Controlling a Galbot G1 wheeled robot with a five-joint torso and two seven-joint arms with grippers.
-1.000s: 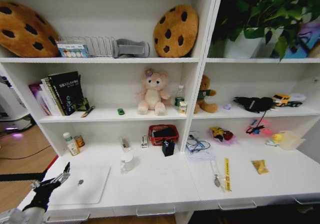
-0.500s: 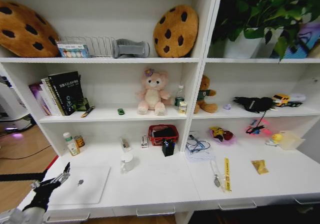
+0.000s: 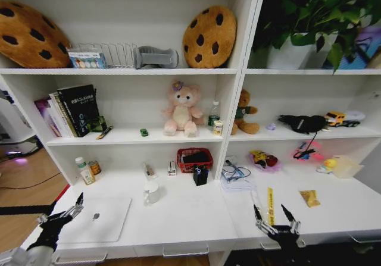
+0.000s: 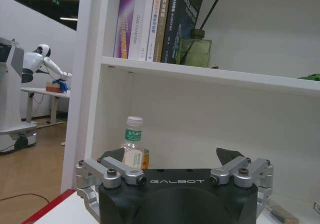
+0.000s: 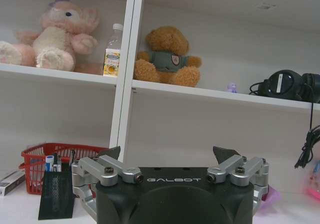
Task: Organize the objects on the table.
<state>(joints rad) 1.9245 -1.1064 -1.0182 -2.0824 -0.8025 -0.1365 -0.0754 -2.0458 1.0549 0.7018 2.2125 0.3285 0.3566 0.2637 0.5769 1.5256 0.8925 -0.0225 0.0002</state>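
A: Where are the claws?

B: The left claw (image 3: 61, 213) sits in the lower left of the head view, fingers spread and holding nothing, at the near edge of the silver laptop (image 3: 98, 218). The right claw (image 3: 277, 221) is at the bottom, right of centre, also spread and empty, just beside the near end of the yellow ruler (image 3: 270, 206).

A: And the other things to tidy?

B: All on the white surface (image 3: 190, 218). The white mug (image 3: 151, 191) stands a little left of centre, the small black box (image 3: 200, 175) further back near the middle, and the ruler lies right of centre with what looks like a pendant on a thin cord alongside it.

A: What could go wrong?

B: The ruler and pendant lie flat and thin, so I'd guess a fingertip could skid over them or nudge them off the front edge. The mug looks light and upright; a passing arm might tip it. The laptop is wide and flat, so an edge grip could slip.

A: Any containers?

B: A red basket (image 3: 194, 158) at the back of the surface holds something dark, and the right wrist view shows pens standing at its side. Higher up, a wire rack (image 3: 116, 54) on the top shelf looks empty from here.
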